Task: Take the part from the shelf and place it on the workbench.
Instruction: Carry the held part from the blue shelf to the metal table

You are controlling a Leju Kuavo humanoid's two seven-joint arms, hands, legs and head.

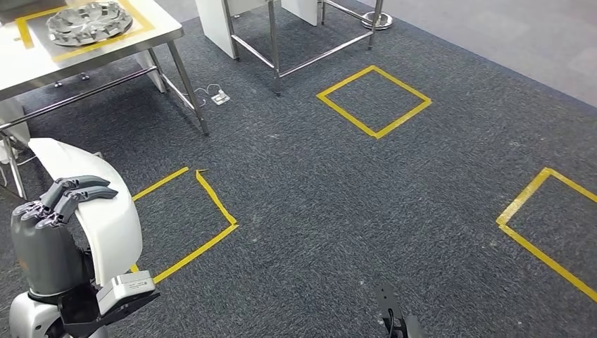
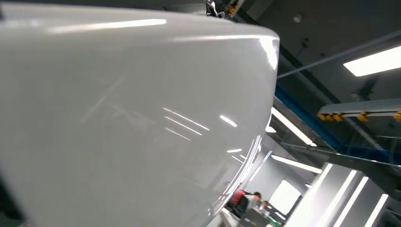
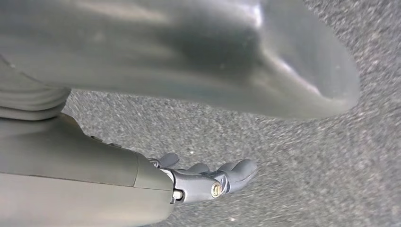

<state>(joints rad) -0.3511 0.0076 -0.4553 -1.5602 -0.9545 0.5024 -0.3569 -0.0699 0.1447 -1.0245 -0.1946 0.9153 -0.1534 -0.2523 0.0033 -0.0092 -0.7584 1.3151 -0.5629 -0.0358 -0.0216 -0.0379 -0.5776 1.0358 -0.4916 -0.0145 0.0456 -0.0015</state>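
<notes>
From the head view, the left hand [image 1: 60,197] grips a curved white panel [image 1: 105,211] above dark carpet [image 1: 317,197], well apart from the steel workbench [image 1: 105,46]. The left wrist view shows the panel's glossy surface close up. In the right wrist view, the right hand [image 3: 208,177] hangs empty over the carpet, fingers extended and slightly apart.

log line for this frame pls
left hand: holds white part | right hand: empty, over carpet | workbench: ahead left, part not placed

The head view is evenly lit and sharp, with soft shadows under the steel table [image 1: 84,63] at upper left. In the left wrist view, ceiling lights [image 2: 373,61] streak glare across the blurred white part [image 2: 127,123]. The right wrist view is dim, with the thumb [image 3: 198,56] out of focus.
</notes>
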